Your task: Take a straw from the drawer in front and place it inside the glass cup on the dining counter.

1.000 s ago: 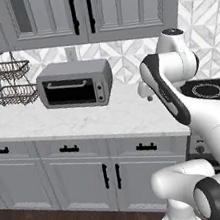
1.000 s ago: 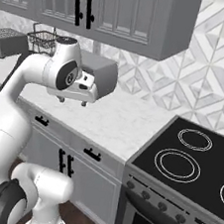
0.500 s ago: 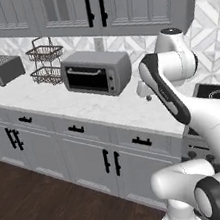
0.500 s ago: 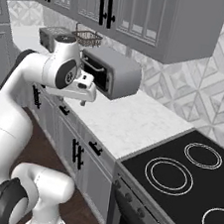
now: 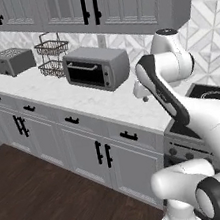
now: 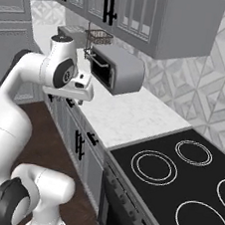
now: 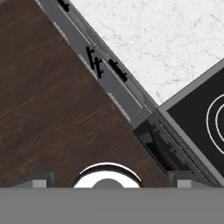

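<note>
Left base view has the white arm folded high over a white marble-veined countertop (image 5: 74, 98) that runs along the wall, ending at a black glass cooktop (image 5: 216, 96) at its right end. On that countertop stand a grey toaster oven with a dark glass door (image 5: 96, 67), a black wire two-tier basket (image 5: 51, 55) just behind its left side, and a flat grey toaster (image 5: 11, 61) near the far left end. Grey panelled wall cabinets (image 5: 114, 2) hang above. Below the countertop edge runs a row of shallow grey drawers with short black bar handles (image 5: 128, 135), and under them grey doors with vertical black handles. The floor (image 5: 41, 204) is dark brown wood.

Right base view shows the two-finger gripper (image 6: 79, 94) held out over the front edge of the countertop, just left of the toaster oven, with nothing between its fingers. Its jaws stand spread wide, the dark tips sitting far apart at the bottom corners of the hand view. The hand view looks down on the floor, the drawer fronts and the corner where countertop meets cooktop. All drawers visible are closed.
</note>
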